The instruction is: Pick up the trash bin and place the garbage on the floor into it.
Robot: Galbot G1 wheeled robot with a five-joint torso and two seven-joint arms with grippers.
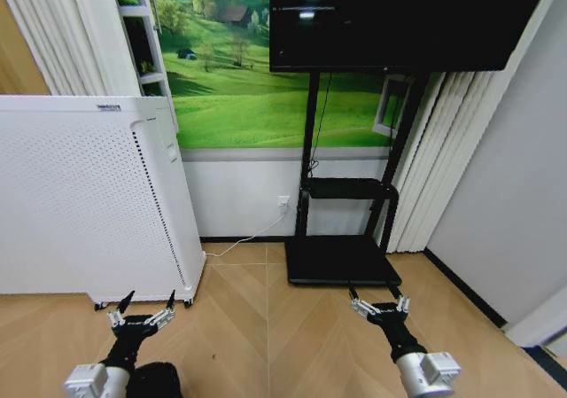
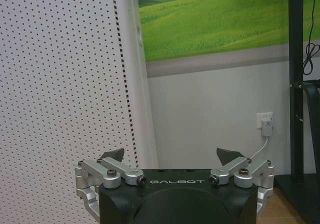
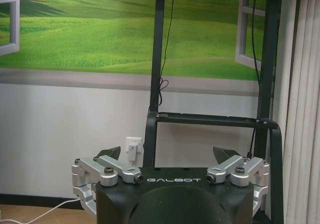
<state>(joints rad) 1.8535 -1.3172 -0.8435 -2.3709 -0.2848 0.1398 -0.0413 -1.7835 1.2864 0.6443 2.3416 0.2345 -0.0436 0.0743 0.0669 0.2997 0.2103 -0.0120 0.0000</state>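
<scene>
Wooden herringbone floor (image 1: pixel 257 318) runs up to a white wall carrying a green meadow mural (image 1: pixel 239 70), with a tall white perforated appliance (image 1: pixel 89 203) on the left and a black TV stand (image 1: pixel 341 256) under a dark screen (image 1: pixel 407 17) on the right. Low in the head view, the left gripper (image 1: pixel 142 312) and right gripper (image 1: pixel 378 302) both hang above the floor, jaws spread wide, holding and touching nothing. Each wrist view confirms the splayed fingers, the left one (image 2: pixel 113 155) facing the appliance, the right one (image 3: pixel 111 152) facing the stand and a wall socket (image 3: pixel 133 145). A dark rounded shape, likely the trash bin (image 1: pixel 155 380), sits at the bottom edge beside the left arm, mostly cut off and hard to make out.
</scene>
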